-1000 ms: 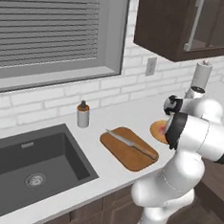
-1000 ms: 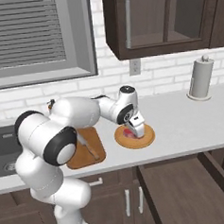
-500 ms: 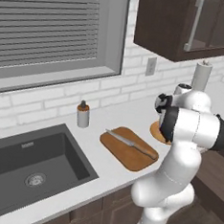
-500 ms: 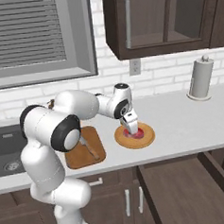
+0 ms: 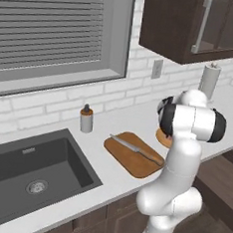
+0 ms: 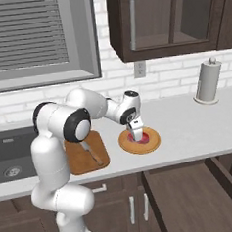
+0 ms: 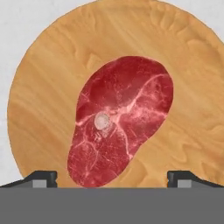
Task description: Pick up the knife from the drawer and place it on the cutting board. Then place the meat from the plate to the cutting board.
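The red marbled meat point(image 7: 122, 118) lies in the middle of the round wooden plate point(image 7: 48, 87) on the counter. My gripper point(image 7: 111, 178) hangs straight over it, open, its dark fingertips point(image 7: 41, 177) spread wider than the steak's near end. From the right base view, the gripper point(image 6: 137, 134) points down just above the plate point(image 6: 152, 144) and the meat point(image 6: 147, 134). The knife point(image 6: 93, 153) rests on the cutting board point(image 6: 82, 162), left of the plate. The board point(image 5: 129, 162) with the knife point(image 5: 135, 149) also appears in the left base view. The drawer point(image 6: 192, 196) stands pulled out below the counter.
A paper towel roll point(image 6: 206, 81) stands at the back right of the counter. A soap bottle point(image 5: 87, 118) sits by the wall beside the dark sink point(image 5: 33, 171). Dark upper cabinets point(image 6: 170, 21) hang above the counter.
The hand has shifted a little over the plate, still close to the meat, and the arm's elbow has swung round. Knife, board and plate lie as before.
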Robot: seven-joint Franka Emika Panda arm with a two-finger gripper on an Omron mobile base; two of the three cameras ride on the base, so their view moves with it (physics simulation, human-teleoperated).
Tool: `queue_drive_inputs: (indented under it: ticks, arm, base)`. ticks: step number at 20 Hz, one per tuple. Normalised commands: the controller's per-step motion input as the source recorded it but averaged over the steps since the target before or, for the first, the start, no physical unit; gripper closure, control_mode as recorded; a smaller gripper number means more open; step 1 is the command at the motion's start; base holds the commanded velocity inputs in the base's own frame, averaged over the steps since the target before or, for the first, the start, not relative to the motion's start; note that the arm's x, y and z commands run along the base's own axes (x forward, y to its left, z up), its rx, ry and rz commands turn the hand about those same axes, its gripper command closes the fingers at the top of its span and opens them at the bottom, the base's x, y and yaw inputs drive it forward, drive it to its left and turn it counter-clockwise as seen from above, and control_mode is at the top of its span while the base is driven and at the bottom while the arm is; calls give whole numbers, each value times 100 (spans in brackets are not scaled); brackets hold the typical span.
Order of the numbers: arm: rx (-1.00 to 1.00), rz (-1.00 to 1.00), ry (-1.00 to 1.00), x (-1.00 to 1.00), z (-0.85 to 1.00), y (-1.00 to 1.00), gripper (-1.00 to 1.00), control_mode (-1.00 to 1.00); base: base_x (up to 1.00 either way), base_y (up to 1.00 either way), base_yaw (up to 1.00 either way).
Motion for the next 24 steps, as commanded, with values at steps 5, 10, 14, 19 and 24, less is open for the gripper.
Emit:
queue_drive_inputs:
  ticks: [5, 10, 14, 19, 24]
  arm:
    - [0, -7, 2, 29, -38, 0, -100, -100]
    - [0, -4, 3, 22, -25, 0, -100, -100]
    - [0, -1, 3, 0, -25, -2, -100, -100]
    - [0, -2, 1, 2, -20, -6, 100, -100]
    - [0, 0, 0, -3, 0, 0, 100, -100]
  base:
    - [0, 0, 0]
    - [0, 0, 0]
    - [0, 0, 0]
    - [0, 0, 0]
    - [0, 0, 0]
